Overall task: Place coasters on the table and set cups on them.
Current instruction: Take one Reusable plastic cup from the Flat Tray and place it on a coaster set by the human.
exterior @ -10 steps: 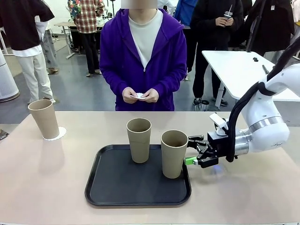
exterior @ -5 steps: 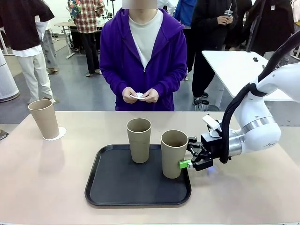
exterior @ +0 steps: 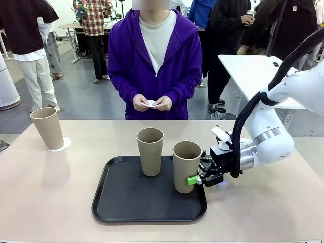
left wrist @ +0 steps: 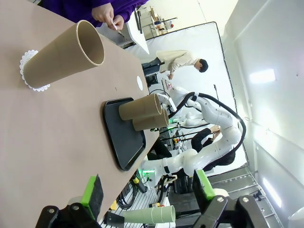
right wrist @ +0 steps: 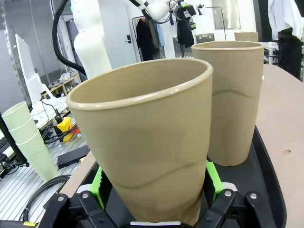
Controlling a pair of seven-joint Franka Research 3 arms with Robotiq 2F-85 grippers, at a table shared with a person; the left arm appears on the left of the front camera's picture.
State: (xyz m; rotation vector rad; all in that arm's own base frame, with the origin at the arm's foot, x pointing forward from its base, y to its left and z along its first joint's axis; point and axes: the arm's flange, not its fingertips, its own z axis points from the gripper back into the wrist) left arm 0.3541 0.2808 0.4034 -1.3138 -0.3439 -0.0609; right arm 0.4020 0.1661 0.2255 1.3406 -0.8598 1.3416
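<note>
Two tan cups stand on the black tray (exterior: 149,200). My right gripper (exterior: 195,178) is shut on the lower part of the right-hand cup (exterior: 186,164), reaching in from the right. In the right wrist view that cup (right wrist: 152,137) sits between the green pads (right wrist: 212,178), and the other tray cup (right wrist: 232,99) stands behind it. The other tray cup (exterior: 150,151) stands free. A third cup (exterior: 47,127) rests on a white lacy coaster (exterior: 64,144) at the table's far left. My left gripper (left wrist: 147,190) is open above the table (left wrist: 42,142), holding nothing.
The person in a purple hoodie stands at the far side, holding a small white coaster (exterior: 151,104) in both hands. A white-topped table (exterior: 253,71) stands at the back right. The beige table (exterior: 50,197) has bare room left and right of the tray.
My right gripper moved left to the right-hand cup and shut on it. The cup shifted slightly left. The other cups and the person's hands stayed put.
</note>
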